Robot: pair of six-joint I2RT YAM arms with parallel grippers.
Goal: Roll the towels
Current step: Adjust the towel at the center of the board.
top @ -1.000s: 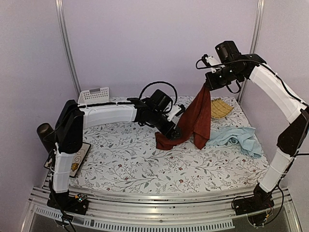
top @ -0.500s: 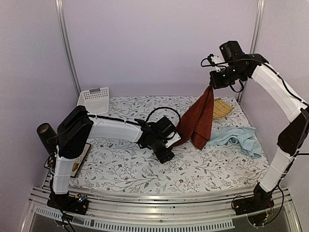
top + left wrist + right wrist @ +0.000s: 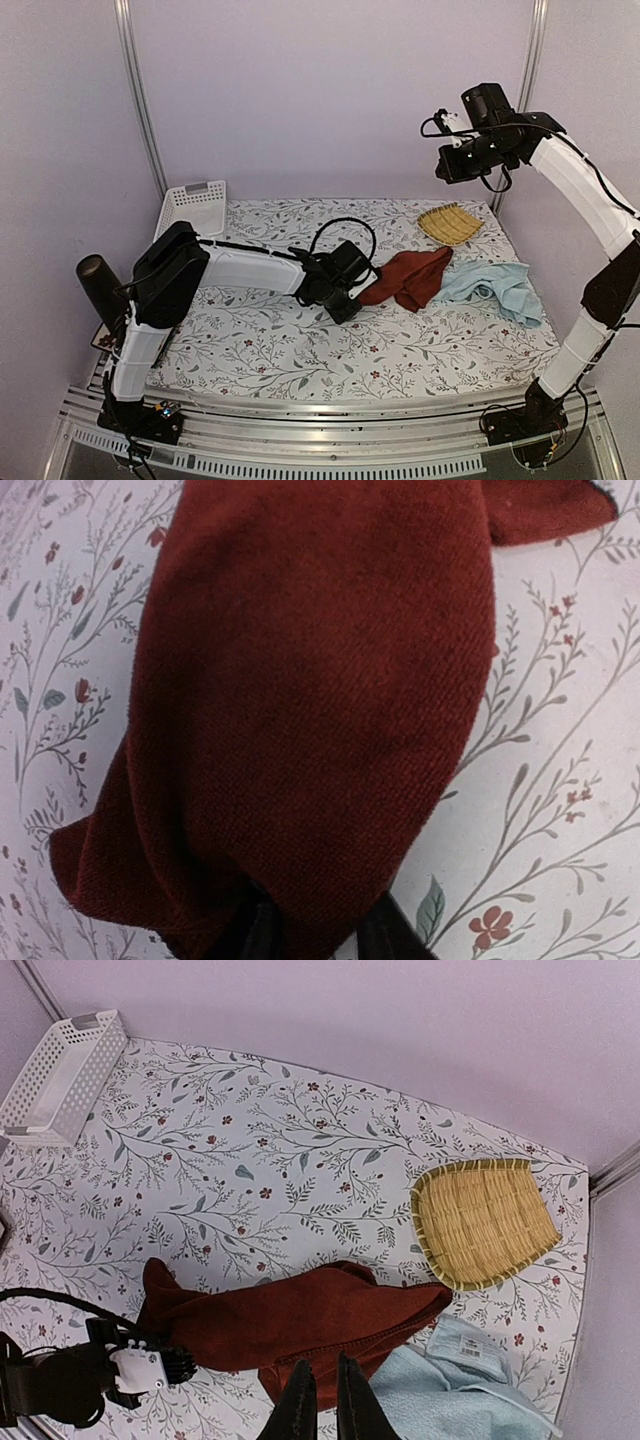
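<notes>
**Red towel down flat-ish, left claw had the near-left end**

So at this point the red towel [image 3: 408, 278] was lying crumpled on the table [image 3: 250, 340], roughly mid-right, not rolled at all. Its long axis ran left to right across the table, tilting a bit toward the far side at the right end. That right end sat right up against the blue towel [image 3: 495, 288], which was bunched up beside it. I couldn't tell if they overlapped.

The left gripper [image 3: 318, 932] was down at the towel's left tip. In its wrist view, red cloth filled the frame and bunched between the two dark fingers, so I read it as pinching that end. From that claw the whole towel stretched away to the right.

The right gripper [image 3: 318, 1400] was way up high, well apart from everything. Its fingers were nearly pressed together with just a sliver between them, and nothing was in them.

My guess: the left arm was the one in position. Any spreading or rolling would need to run along that left-right axis, and the right arm would have to come down to the far end first.
</notes>
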